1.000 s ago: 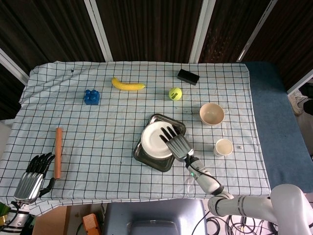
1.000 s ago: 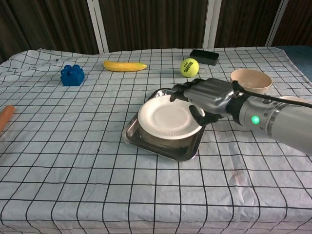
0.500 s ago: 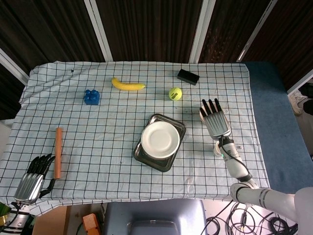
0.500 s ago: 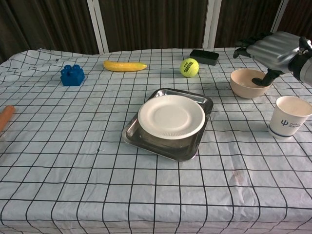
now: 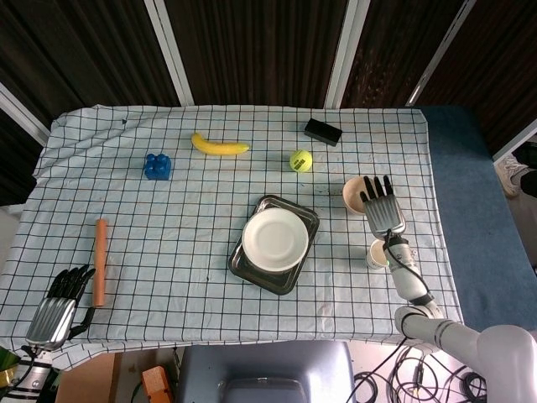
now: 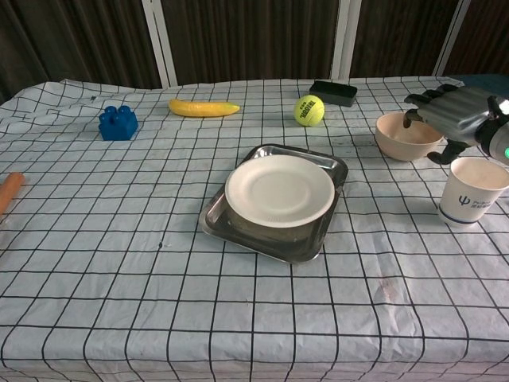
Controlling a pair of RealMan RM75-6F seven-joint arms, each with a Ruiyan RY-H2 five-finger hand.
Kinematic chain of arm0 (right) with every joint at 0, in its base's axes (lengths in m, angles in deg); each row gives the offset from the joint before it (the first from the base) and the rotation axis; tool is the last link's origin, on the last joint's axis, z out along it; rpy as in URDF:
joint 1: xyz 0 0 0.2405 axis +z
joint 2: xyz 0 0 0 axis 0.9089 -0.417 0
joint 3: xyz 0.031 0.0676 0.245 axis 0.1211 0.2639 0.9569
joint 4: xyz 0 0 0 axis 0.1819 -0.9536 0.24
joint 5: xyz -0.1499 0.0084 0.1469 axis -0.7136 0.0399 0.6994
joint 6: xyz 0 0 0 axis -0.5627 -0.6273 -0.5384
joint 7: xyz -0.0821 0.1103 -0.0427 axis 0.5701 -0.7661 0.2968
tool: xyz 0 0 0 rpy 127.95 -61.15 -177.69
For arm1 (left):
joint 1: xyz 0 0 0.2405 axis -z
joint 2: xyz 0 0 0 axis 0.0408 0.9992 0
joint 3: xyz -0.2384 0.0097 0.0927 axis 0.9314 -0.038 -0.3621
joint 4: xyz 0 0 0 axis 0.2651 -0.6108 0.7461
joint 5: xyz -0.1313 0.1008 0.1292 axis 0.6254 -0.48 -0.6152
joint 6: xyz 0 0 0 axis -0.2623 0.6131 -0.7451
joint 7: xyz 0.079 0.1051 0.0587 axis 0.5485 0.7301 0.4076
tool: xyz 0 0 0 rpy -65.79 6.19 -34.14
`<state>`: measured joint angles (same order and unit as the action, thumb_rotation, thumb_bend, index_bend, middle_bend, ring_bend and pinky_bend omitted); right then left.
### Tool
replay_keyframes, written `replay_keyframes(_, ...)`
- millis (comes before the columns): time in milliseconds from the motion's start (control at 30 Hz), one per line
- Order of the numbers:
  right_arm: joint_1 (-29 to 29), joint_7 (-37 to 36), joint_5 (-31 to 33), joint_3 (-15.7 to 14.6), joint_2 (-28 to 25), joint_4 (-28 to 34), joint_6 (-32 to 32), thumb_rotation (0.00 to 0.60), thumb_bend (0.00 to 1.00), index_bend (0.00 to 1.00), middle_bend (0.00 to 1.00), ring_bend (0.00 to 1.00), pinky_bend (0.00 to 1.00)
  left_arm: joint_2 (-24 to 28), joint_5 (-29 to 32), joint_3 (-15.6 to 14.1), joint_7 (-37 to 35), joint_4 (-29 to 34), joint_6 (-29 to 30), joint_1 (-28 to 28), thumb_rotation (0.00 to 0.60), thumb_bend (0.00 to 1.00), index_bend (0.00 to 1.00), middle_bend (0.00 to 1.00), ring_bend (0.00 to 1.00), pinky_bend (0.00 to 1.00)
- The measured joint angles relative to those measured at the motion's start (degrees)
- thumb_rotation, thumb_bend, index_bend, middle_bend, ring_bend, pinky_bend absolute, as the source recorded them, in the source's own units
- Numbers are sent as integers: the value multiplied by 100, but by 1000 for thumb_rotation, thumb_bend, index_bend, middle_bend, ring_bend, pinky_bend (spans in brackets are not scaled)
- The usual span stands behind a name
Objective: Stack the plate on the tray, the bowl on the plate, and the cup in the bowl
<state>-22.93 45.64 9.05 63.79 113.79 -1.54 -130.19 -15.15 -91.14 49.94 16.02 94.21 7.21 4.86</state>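
One step of three looks done: the plate (image 5: 273, 239) lies on the tray (image 5: 251, 270), bowl and cup not yet stacked.

The right hand (image 5: 383, 210) hovers at the bowl (image 5: 357, 190), fingers spread and holding nothing, its fingertips over the bowl's far right rim in the chest view, probably to grip it for the plate. The cup (image 6: 472, 189) stands upright just beside the bowl on the surface (image 5: 185, 243), close enough that a careless reach could tip it. The left hand (image 5: 59, 306) rests at the near left edge, fingers loosely apart and empty, well clear of the work.
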Motion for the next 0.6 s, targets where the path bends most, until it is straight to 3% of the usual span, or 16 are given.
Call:
replay_keyframes(367,-24,-1101,-365,83,599,-998,131,600,302,528,0,0,0,-24,36,24,46,-57,13,-22,600,471,0,24,0,34)
replay_keyframes(600,-34,-1519,-693,108,817,-1404,93,600,353,592,0,0,0,-32,33,31,18,-64,6,-12,600,472,0,27,0,34)
